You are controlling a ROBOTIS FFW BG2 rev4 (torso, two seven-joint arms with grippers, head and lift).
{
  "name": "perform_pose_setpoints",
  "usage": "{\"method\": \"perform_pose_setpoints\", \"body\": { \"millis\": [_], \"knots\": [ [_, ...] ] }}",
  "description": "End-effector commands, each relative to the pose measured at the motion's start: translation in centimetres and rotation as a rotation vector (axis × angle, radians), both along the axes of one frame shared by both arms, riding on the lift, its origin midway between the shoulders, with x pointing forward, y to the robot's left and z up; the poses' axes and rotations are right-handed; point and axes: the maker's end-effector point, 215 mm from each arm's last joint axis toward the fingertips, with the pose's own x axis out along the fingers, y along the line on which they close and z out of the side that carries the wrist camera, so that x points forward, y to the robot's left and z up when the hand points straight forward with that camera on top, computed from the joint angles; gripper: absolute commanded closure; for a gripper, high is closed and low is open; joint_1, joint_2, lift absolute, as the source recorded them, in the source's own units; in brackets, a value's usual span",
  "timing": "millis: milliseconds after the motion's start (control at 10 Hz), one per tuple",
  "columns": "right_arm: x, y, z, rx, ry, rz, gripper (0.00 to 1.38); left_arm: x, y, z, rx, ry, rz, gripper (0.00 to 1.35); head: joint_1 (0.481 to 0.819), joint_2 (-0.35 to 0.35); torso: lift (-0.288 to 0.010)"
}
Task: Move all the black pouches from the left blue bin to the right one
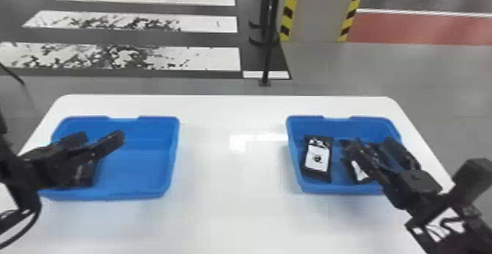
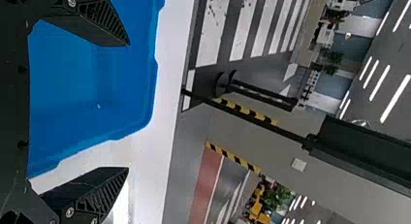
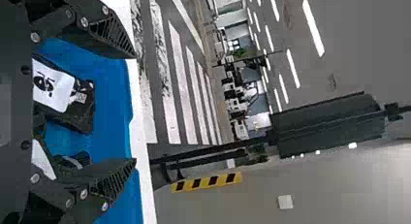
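Observation:
My left gripper (image 1: pixel 100 138) is over the left blue bin (image 1: pixel 146 194), its fingers apart. A black shape like a pouch (image 1: pixel 86 173) lies in that bin's near left part, mostly hidden by the gripper. The left wrist view has the open left gripper (image 2: pixel 127 106) beside the bin (image 2: pixel 72 69). Over the right blue bin (image 1: pixel 307 188), my right gripper (image 1: pixel 371 143) stands open above several black pouches. One white-labelled pouch (image 1: pixel 317 158) lies left of it; another (image 1: pixel 361 172) is partly under it. In the right wrist view, a labelled pouch (image 3: pixel 80 112) lies beyond the open right gripper (image 3: pixel 135 109).
Both bins stand on a white table (image 1: pixel 230 169), with a wide stretch of tabletop between them. Behind the table, a black pole (image 1: pixel 269 44) rises from the floor near a pillar with yellow and black stripes (image 1: pixel 311 11).

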Motion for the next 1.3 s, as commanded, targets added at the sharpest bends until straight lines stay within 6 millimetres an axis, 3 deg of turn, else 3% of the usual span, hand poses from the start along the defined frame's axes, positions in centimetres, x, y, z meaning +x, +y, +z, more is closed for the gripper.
{"method": "perform_pose_setpoints", "body": {
  "millis": [0,200,500,600,700,900,1200],
  "knots": [
    [-3.5,2.6,0.9,-0.073,-0.041,0.008,0.13,-0.3,4.1,-0.6,0.057,0.024,0.087,0.13,0.695,-0.006,-0.140],
    [-7.1,3.8,0.0,-0.072,-0.013,0.003,0.13,-1.4,8.8,-2.1,0.119,0.085,0.196,0.13,0.695,0.078,-0.140],
    [-9.5,8.1,-1.7,-0.005,0.044,0.077,0.13,-2.5,13.6,-4.7,0.185,0.225,0.299,0.13,0.695,0.199,-0.140],
    [-9.6,8.6,-2.0,0.003,0.052,0.090,0.13,-1.7,13.1,-5.8,0.182,0.269,0.281,0.13,0.695,0.249,-0.140],
    [-9.5,8.7,-2.2,0.003,0.056,0.097,0.13,-0.1,11.3,-6.4,0.176,0.289,0.231,0.13,0.695,0.266,-0.140],
    [-9.6,9.2,-2.7,0.027,0.071,0.107,0.13,1.6,8.9,-7.5,0.154,0.334,0.178,0.13,0.695,0.244,-0.140],
    [-9.5,9.5,-3.5,0.063,0.090,0.115,0.13,1.6,9.7,-9.0,0.194,0.406,0.218,0.14,0.695,0.224,-0.140]
  ]
}}
